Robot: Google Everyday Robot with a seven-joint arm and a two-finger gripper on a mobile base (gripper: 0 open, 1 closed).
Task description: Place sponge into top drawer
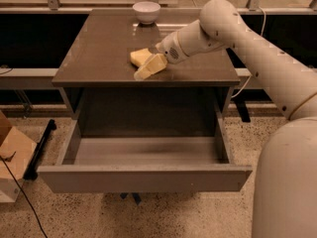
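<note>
The pale yellow sponge [138, 56] lies on the brown table top [99, 48], a little left of its middle. My gripper [147, 68] reaches in from the right and sits low at the sponge's front right side, covering part of it. I cannot see whether it touches the sponge. The top drawer [143, 179] is pulled wide open below the table. Its light grey floor [148, 151] holds nothing.
A white bowl [146, 11] stands at the table's back edge, behind the sponge. A cardboard box [12, 162] and a black cable lie on the speckled floor at the left. My white arm [257, 48] crosses the table's right side.
</note>
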